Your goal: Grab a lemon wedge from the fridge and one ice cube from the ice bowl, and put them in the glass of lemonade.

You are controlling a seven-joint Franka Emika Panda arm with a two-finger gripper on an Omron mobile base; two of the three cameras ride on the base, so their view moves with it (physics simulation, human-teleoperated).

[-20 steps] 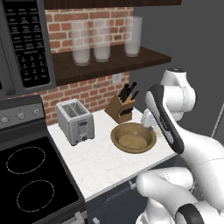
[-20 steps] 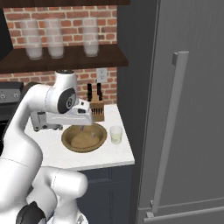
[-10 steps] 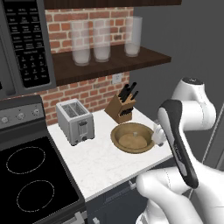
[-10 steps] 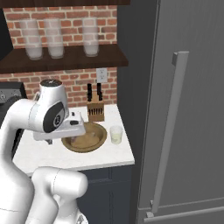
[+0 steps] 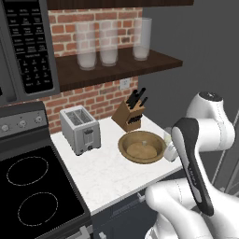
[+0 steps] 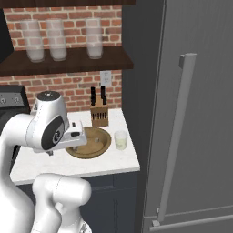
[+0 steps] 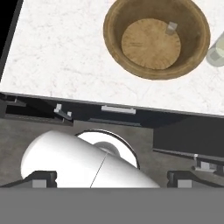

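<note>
- The two-finger gripper (image 7: 112,179) shows in the hand view as two small dark finger tips (image 7: 43,178) at the bottom edge, set far apart, so the jaws stand wide with nothing between them and nothing touched.
- The tips are cut off low in that view, and part of the floor and dark cabinet front below the counter edge sits between them and the worktop.
- The white marble-look counter (image 7: 61,57) lies beyond the tips, its front edge running across the middle of the hand view.
- The wide shallow round brown wooden ice bowl (image 7: 155,37) rests on that counter, well apart from the finger tips, up and toward the right of the hand view.
- The tiny pale translucent ice cube (image 7: 171,28) lies inside the bowl against its inner wall, on the side nearest the tumbler; in the right base view it is a faint pale speck (image 6: 97,140), hard to make out.
- The short clear glass of lemonade (image 6: 120,139) stands just beside the bowl on the counter's fridge side; in the hand view it is cut off by the right edge (image 7: 217,51), and in the left base view the white arm hides most of it.
- The wooden knife block with dark handles (image 5: 130,114) stands behind the bowl, and the silver two-slot toaster (image 5: 80,128) stands farther along the counter, by the stove.
- The tall dark grey fridge (image 6: 200,82) is shut, its long light grey bar handle (image 6: 175,136) upright.
- The lemon wedge is possibly behind that closed door; I cannot tell.
</note>
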